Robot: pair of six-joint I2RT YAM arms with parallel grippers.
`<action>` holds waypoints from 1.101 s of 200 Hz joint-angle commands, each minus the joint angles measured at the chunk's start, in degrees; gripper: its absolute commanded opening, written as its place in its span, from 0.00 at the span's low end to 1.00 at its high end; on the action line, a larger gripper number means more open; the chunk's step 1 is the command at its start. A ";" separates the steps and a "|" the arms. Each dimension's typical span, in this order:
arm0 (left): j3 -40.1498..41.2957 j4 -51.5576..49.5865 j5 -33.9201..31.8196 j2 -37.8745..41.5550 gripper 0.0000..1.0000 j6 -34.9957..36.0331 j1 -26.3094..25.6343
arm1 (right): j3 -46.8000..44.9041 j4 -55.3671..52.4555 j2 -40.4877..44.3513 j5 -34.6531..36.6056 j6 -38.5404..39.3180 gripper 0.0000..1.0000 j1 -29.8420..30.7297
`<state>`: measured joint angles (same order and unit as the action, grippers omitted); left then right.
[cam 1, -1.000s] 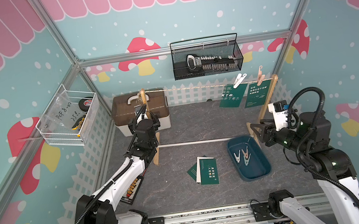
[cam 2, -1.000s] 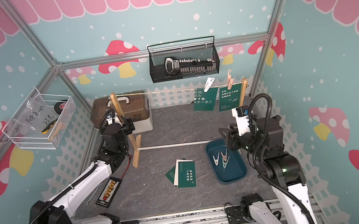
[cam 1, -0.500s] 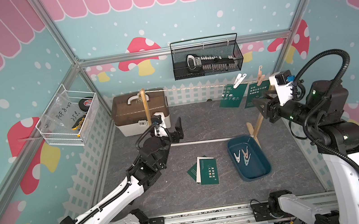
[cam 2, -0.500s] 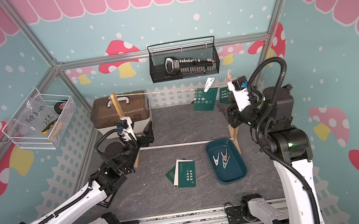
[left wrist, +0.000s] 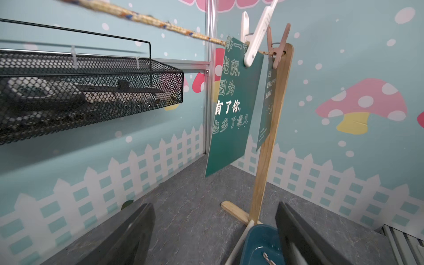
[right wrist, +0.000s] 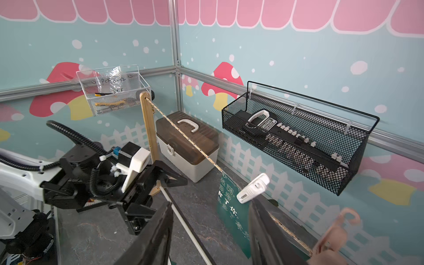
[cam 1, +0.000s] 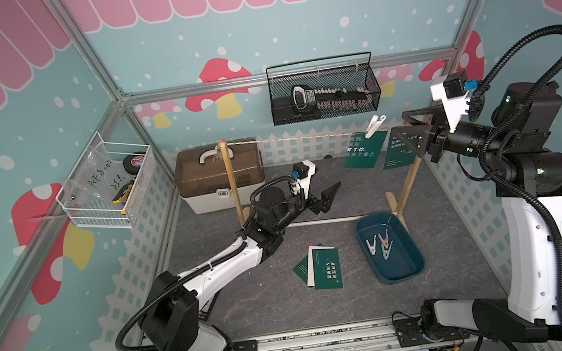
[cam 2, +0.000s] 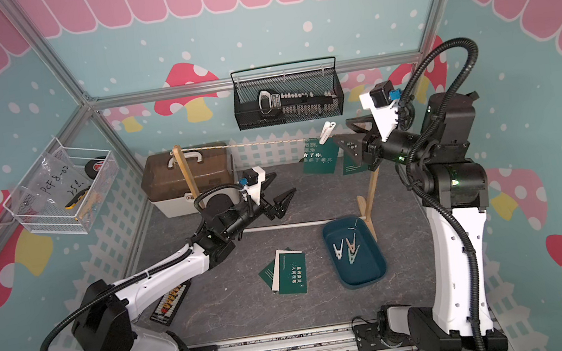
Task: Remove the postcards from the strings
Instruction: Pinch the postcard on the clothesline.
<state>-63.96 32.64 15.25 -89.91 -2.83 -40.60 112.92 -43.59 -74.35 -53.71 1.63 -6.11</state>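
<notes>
At the right-hand end of the string (cam 1: 304,137), two dark green postcards are left hanging: the nearer postcard (cam 1: 364,150) is clamped under a white clothespin (cam 1: 374,125), and the farther postcard (left wrist: 267,101) hangs just beside the right post (cam 1: 408,174) under a pink clothespin (left wrist: 278,46). The rest of the string is bare back to the other post. Three cards already lie on the table (cam 1: 269,296) as a loose pile of postcards (cam 1: 325,268), a white one sandwiched between two green ones. Three loose clothespins (cam 1: 379,244) rest in the blue tray (cam 1: 398,266) beside it. So the job looks a little over half done: three of five cards are down and two remain. The right pincer (right wrist: 211,202) is raised to string height by the post, its jaws spread and gripping nothing. The white clothespin sits just ahead of it and the pink one lies outside one jaw, with the string running close along that jaw. The left pincer (left wrist: 214,206) hovers high over the middle of the table, jaws spread wide and empty, pointed towards the hanging cards. The likely next step is for one arm to squeeze a clothespin open while the other takes the card beneath, but no contact has been made with either.
</notes>
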 commanded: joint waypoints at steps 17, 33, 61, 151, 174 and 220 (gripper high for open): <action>-8.21 3.53 12.35 -8.02 0.82 -2.91 1.96 | 1.06 2.83 -0.51 -5.26 -0.80 0.53 -0.48; -10.77 3.72 13.54 -10.71 0.79 -3.23 2.09 | 0.85 3.25 -0.61 -5.48 -0.98 0.53 -0.44; -15.95 1.56 15.80 -15.00 0.72 -3.40 2.09 | 0.63 3.24 -0.65 -5.46 -0.86 0.53 -0.48; -23.18 -0.80 19.13 -20.82 0.55 -4.90 1.97 | -1.39 3.60 -1.13 -4.25 -0.40 0.53 -1.51; -23.40 -1.16 20.29 -21.03 0.45 -5.31 1.95 | -2.40 4.73 -1.24 -4.67 -0.71 0.53 -1.54; -22.58 -0.49 22.68 -20.83 0.31 -5.64 1.92 | -4.14 6.81 -2.37 -5.06 -1.56 0.53 -1.92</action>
<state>-85.95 32.38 35.00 -109.84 -8.29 -38.65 109.10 -38.59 -75.48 -57.67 0.10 -7.53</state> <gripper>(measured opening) 0.333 0.530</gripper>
